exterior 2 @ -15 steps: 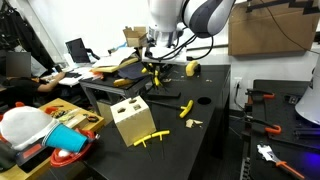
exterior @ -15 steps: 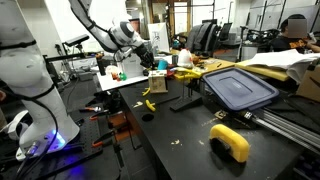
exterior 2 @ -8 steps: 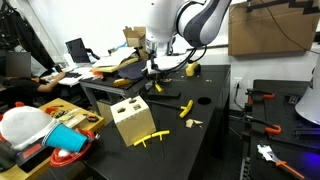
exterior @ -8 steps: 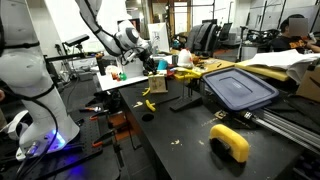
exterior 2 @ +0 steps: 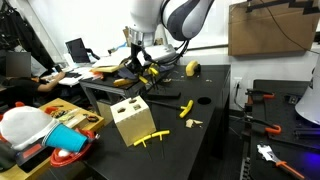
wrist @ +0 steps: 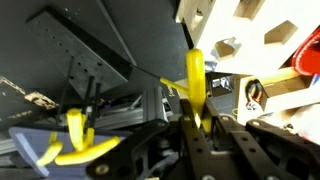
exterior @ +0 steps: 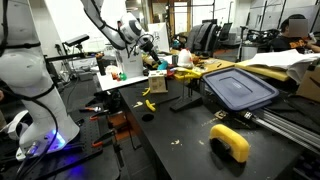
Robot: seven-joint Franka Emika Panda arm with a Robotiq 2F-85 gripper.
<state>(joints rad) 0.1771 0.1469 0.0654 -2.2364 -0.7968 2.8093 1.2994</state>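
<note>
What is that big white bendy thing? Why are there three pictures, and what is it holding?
It is a robot arm with a claw, called a gripper, at its end. Two pictures come from cameras standing in the room, looking at a black table from different spots. The third comes from a camera on the arm's wrist, looking along the gripper. On the table lie a box with holes, yellow bits and a blue lid. The gripper is shut on a yellow stick, up in the air.
</note>
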